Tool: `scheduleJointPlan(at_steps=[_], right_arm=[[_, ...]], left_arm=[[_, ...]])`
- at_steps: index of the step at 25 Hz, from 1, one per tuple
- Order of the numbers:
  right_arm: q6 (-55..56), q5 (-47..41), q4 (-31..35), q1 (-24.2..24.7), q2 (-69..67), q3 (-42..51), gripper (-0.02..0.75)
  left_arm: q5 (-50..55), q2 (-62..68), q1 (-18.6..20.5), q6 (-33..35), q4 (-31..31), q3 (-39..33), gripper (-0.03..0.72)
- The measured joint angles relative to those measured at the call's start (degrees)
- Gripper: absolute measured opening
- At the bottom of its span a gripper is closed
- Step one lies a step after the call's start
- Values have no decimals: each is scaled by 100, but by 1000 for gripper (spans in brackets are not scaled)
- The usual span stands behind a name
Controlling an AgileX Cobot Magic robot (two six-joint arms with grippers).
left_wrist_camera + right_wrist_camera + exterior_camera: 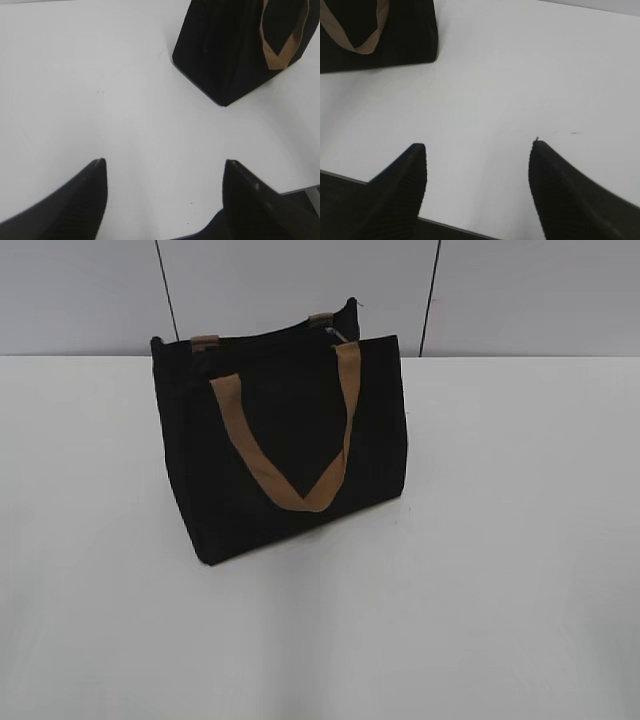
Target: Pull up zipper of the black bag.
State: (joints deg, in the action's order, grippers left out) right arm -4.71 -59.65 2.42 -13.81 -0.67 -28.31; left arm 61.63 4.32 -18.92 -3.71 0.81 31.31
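The black bag (285, 455) stands upright on the white surface (480, 570), towards the back and a little left of the middle in the exterior view, turned so that one corner faces forward. A tan handle (290, 440) hangs down its front panel in a V shape, and the tops of a second handle (320, 318) show at the rear edge.

The zipper (335, 333) is hard to make out: only a small pale glint near the right end of the top edge suggests the metal tab. The top edges look slightly apart, so the bag seems to be unzipped along most of its length, though I cannot tell for certain.

Neither arm appears in the exterior view. The left hand (165, 167) hovers over bare surface with its fingers spread wide and nothing between them; the bag sits well apart, up at the top right of that view. The right hand (477, 150) is likewise released and empty, with the bag far off at the top left of its view.

By my judgement the task has not yet begun. Everything is left: reaching the bag, steadying it with one hand, pinching the tab with the other, and drawing it along the top edge.

No brand, label or writing can be read on the bag, the handles or the surface.
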Motion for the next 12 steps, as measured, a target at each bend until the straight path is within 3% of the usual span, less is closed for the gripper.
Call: scheduleJointPlan(at_steps=[12], right_arm=[[41, -244, -292, 0, 0, 146, 490]], left_arm=[[-32, -38, 0, 10, 0, -32, 526]])
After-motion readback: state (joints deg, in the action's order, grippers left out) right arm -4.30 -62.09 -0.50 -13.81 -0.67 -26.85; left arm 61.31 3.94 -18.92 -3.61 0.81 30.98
